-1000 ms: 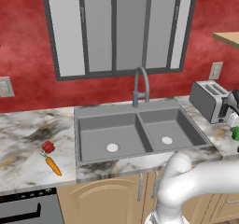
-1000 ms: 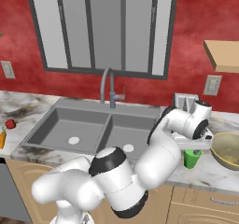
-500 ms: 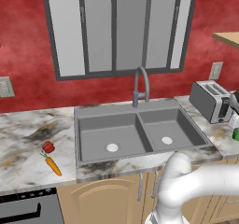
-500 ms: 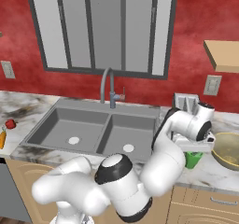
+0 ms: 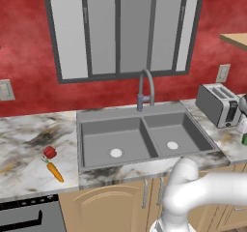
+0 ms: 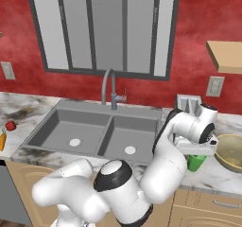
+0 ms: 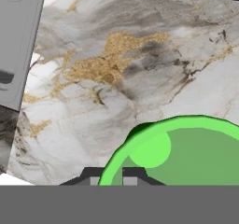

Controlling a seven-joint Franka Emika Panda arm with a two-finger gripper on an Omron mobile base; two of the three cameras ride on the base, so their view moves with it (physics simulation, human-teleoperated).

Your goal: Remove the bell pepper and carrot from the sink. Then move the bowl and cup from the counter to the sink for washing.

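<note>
The green cup (image 6: 196, 161) stands on the marble counter (image 6: 208, 174), next to the olive-yellow bowl (image 6: 230, 153). My gripper (image 6: 197, 150) hangs right over the cup. In the hand view the cup (image 7: 186, 157) lies at the lower right and its left rim runs between the two fingertips of the gripper (image 7: 112, 177), which is nearly closed. The red bell pepper (image 5: 49, 152) and the orange carrot (image 5: 55, 171) lie on the counter (image 5: 29, 144) left of the sink (image 5: 144, 134). Both basins hold nothing.
A grey toaster (image 5: 219, 104) stands behind the cup, against the red wall. The curved faucet (image 5: 144, 88) rises behind the sink's middle. A wooden shelf (image 6: 226, 56) juts out above the bowl. The counter's front edge runs just before the cup.
The hand has swung a little to the right and come down over the green cup. Pepper, carrot and bowl lie where they were.
</note>
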